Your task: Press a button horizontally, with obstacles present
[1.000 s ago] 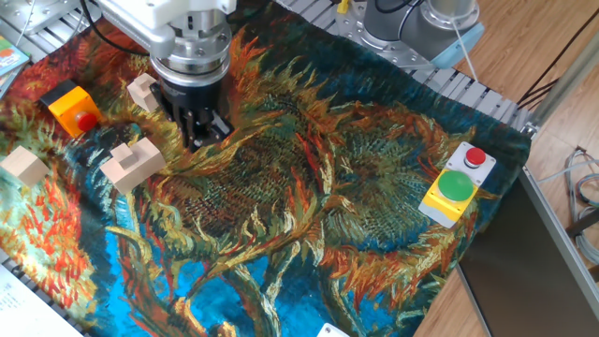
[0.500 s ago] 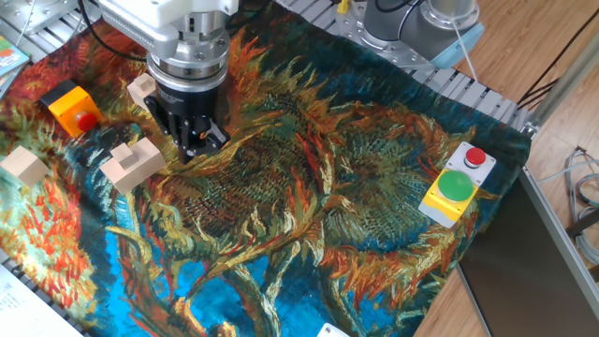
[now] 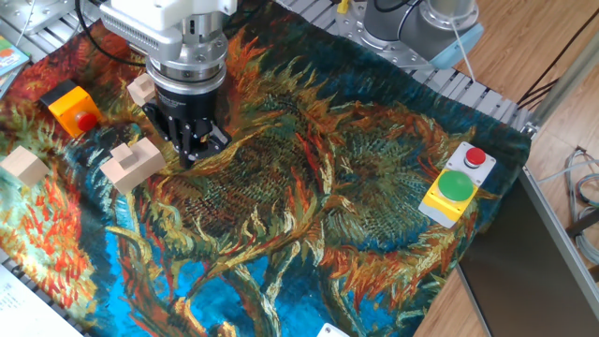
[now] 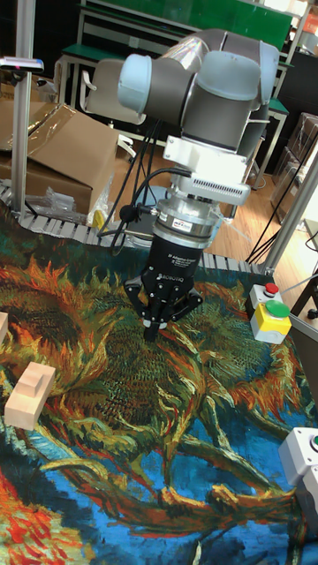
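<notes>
The small orange box [image 3: 67, 105] sits on the far left of the cloth, its red button [image 3: 87, 120] facing sideways toward the right. My gripper [image 3: 191, 150] hangs well above the cloth to the right of it, about a hand's width away. In the tall fixed view the gripper [image 4: 151, 334] shows its fingers brought together into one tip, holding nothing. Three pale wooden obstacles stand around: a cube [image 3: 140, 89] just behind the gripper's left side, a notched block [image 3: 132, 163] in front of the button box, and another cube [image 3: 25, 167] at the left edge.
A larger yellow-and-grey box [image 3: 456, 183] with green and red buttons sits at the right of the patterned cloth [image 3: 309, 215]. A white box [image 4: 302, 457] stands at the lower right in the tall fixed view. Metal rails and the arm's base border the far side.
The gripper has shifted slightly left toward the notched block and the wrist has turned a little. Blocks and button box have not moved.
</notes>
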{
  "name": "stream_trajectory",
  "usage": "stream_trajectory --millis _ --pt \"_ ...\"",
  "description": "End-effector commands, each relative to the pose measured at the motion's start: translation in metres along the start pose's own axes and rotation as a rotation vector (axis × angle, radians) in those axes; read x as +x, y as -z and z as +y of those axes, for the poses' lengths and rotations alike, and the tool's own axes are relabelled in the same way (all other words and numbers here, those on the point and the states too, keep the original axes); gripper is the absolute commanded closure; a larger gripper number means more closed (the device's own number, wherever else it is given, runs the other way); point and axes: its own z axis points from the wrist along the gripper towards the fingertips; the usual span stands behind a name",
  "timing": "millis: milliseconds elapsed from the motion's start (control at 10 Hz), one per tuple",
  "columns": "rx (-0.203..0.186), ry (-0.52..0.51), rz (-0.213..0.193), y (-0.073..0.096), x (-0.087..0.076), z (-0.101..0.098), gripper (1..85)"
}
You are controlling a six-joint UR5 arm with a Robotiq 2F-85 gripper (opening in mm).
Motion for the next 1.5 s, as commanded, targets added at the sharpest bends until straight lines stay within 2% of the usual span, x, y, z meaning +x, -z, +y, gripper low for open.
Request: stream_trajectory --millis 0,100,200,300,400,600,700,800,900,1000,1100,1200,1300,1400 --pt "-0.147 -0.073 0.053 0.004 0.014 0.036 84.3" --pt "-0.134 -0.057 -0.005 0.003 0.000 0.032 84.3" --pt "-0.161 -0.099 0.007 0.004 0.002 0.039 84.3" --pt "-0.139 -0.096 0.034 0.003 0.009 0.033 84.3" --pt "-0.157 -0.096 0.041 0.004 0.011 0.038 84.3" --pt "-0.162 -0.028 0.033 0.004 0.010 0.039 79.7" --pt "-0.163 0.013 0.014 0.004 0.006 0.039 76.0" --pt "-0.149 0.043 0.010 0.003 0.005 0.036 76.0" --pt "-0.126 0.068 0.023 0.003 0.009 0.029 76.3" --pt "-0.113 0.036 0.104 0.003 0.029 0.026 76.7" --pt "-0.080 0.043 0.128 0.003 0.036 0.017 80.7" --pt "-0.063 0.063 0.154 0.003 0.043 0.006 80.7" --pt "-0.053 0.100 0.205 0.001 0.058 -0.019 80.7" --pt "-0.055 0.143 0.216 -0.004 0.067 -0.038 77.0"
